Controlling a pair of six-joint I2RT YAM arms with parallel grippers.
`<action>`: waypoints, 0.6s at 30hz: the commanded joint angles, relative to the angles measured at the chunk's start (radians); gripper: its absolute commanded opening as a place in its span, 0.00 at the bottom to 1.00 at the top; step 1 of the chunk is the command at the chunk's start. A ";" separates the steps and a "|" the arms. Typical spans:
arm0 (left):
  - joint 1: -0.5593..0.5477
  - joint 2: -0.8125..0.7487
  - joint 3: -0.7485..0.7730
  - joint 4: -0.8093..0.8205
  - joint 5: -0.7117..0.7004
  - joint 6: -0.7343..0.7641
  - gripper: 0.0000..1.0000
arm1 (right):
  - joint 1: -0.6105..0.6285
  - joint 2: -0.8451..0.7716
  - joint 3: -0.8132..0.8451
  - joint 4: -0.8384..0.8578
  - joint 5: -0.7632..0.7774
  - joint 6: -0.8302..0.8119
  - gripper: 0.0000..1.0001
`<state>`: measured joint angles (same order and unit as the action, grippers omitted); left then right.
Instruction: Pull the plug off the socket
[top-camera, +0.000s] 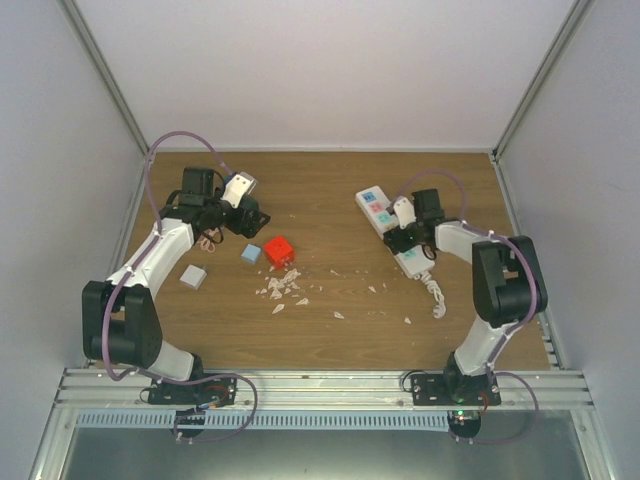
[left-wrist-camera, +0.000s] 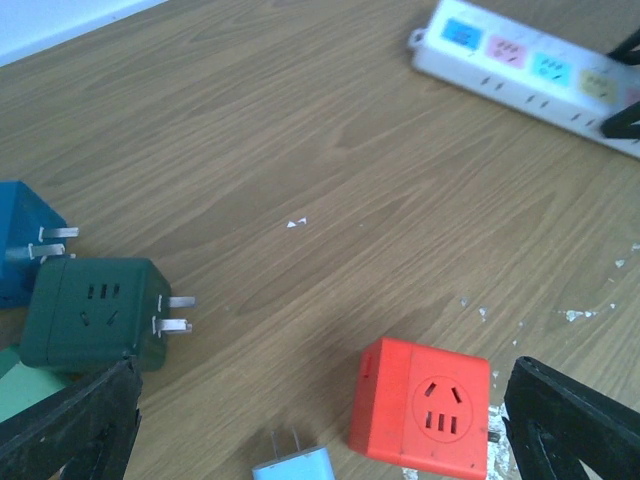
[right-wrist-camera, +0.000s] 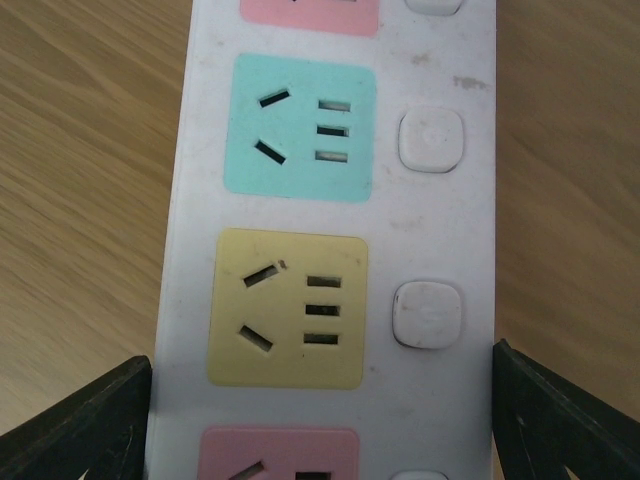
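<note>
Socket (top-camera: 375, 206) lies angled at the right rear of the tabletop (top-camera: 320, 190), its coiled cord (top-camera: 437, 296) trailing toward the arm bases. Right jaws pinch it across its width at the yellow outlet face (right-wrist-camera: 288, 308). Left jaws stand spread wide over a red cube adapter (left-wrist-camera: 425, 410).

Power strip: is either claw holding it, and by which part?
The right claw appears to clamp the power strip across its two long edges, level with the yellow outlet. The left claw is open and holds nothing.
</note>
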<state>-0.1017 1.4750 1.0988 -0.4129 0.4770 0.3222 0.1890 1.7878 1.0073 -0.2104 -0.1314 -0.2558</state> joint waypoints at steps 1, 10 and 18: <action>0.009 0.026 0.051 0.028 -0.027 -0.005 0.99 | -0.073 -0.070 -0.117 -0.036 0.014 0.098 0.67; 0.024 0.008 0.040 0.014 -0.045 -0.014 0.99 | -0.083 -0.266 -0.240 0.029 -0.046 0.175 0.99; 0.082 -0.098 -0.003 -0.018 0.031 -0.007 0.99 | -0.084 -0.520 -0.222 0.030 -0.154 0.153 1.00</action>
<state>-0.0559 1.4689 1.1130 -0.4335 0.4599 0.3218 0.1093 1.3903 0.7650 -0.1932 -0.2230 -0.1139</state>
